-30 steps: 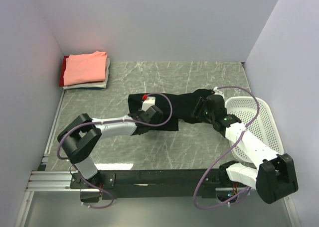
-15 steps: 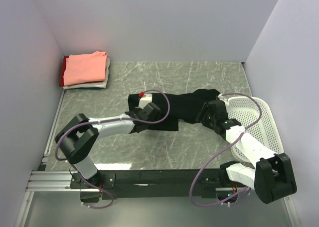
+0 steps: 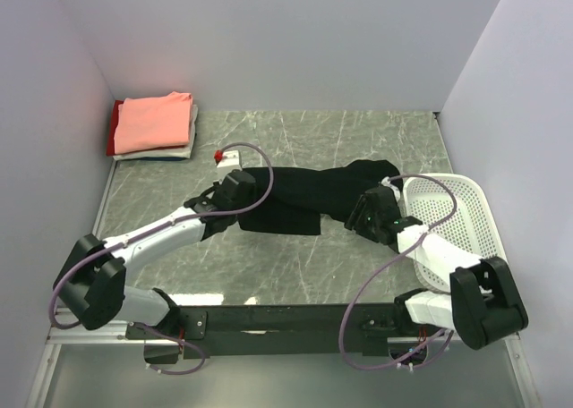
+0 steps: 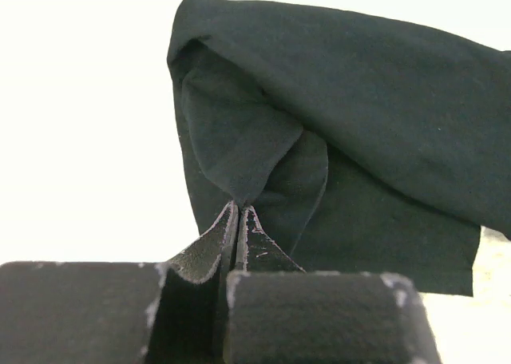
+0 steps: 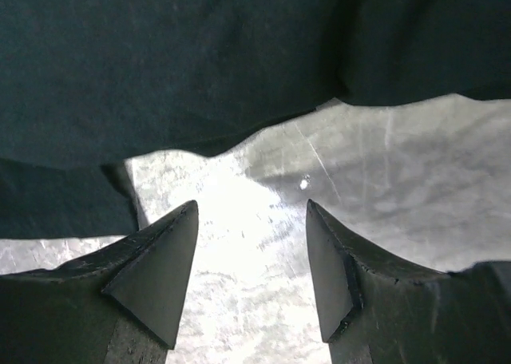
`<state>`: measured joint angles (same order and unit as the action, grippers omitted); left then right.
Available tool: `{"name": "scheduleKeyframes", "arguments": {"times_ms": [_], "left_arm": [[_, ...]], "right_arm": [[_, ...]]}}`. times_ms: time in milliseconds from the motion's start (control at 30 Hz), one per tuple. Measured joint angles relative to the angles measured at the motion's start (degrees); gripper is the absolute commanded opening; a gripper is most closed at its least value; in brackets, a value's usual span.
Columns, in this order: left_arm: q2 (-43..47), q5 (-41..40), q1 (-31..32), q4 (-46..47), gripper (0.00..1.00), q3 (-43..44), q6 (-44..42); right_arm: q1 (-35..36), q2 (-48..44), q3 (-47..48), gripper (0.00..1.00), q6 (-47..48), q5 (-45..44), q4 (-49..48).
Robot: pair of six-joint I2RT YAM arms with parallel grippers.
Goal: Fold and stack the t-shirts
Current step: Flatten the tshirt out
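Note:
A large black t-shirt lies bunched and stretched across the middle of the table. My left gripper is shut on its left end. In the left wrist view the cloth hangs in folds from the pinched fingertips. My right gripper sits low at the shirt's near right edge. It is open, with only bare table between the fingers, and the shirt's hem lies just beyond the tips. Folded t-shirts are stacked in the far left corner, salmon-pink on top, white and red below.
A white mesh basket stands at the right edge of the table, next to my right arm. Walls close in on the left, back and right. The tabletop is grey marble.
My left gripper closed on the shirt's left end and lifted it a little, the cloth still slack. My right gripper slid slightly nearer and down, its jaws narrowing a little.

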<state>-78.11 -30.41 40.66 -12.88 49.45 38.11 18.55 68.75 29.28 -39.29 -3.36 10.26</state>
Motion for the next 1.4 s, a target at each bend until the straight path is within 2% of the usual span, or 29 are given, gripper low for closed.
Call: {"name": "scheduleKeyframes", "arguments": {"times_ms": [267,400,433,533,567,600,667,800,933,1200,1400], "left_arm": [[4.9,2.2,-2.0,-1.6,0.01,-1.1,-0.6],[6.6,2.5,-2.5,-2.1,0.01,-1.1,-1.0],[6.9,2.6,-2.6,-2.2,0.01,-1.1,-1.0],[7.6,3.3,-3.0,-2.9,0.01,-1.1,-1.1],[7.8,3.5,-3.1,-3.1,0.01,-1.1,-1.1],[8.0,3.7,-3.2,-3.5,0.01,-1.1,-1.1],[8.5,3.8,-3.5,-4.5,0.01,-1.0,-1.1],[9.6,4.3,-4.7,-7.1,0.01,0.3,-1.6],[12.0,4.3,-7.0,-9.9,0.00,3.6,-2.6],[17.3,3.4,-14.2,-15.2,0.00,11.8,-6.0],[17.2,2.7,-19.7,-18.1,0.01,20.4,-8.8]], "right_arm": [[0.5,9.3,4.2,0.69,-1.1,0.6,-3.5],[0.9,12.9,6.5,0.66,-1.8,0.0,-5.4],[1.0,13.3,6.9,0.63,-1.9,-0.2,-5.6],[1.4,15.8,8.3,0.42,-2.3,-0.9,-6.8],[1.6,16.4,8.8,0.23,-2.4,-1.2,-6.9],[1.6,17.0,9.3,0.13,-2.1,-1.3,-6.9],[1.8,17.6,10.1,0.00,-2.2,-1.6,-6.4],[1.8,15.6,10.6,0.00,-1.5,-2.6,-3.7],[1.7,6.8,12.6,0.00,0.7,-4.9,3.3],[1.0,-9.4,25.3,0.00,5.5,-7.6,14.3],[0.0,-11.5,36.4,0.00,7.9,-7.8,20.8]]}}
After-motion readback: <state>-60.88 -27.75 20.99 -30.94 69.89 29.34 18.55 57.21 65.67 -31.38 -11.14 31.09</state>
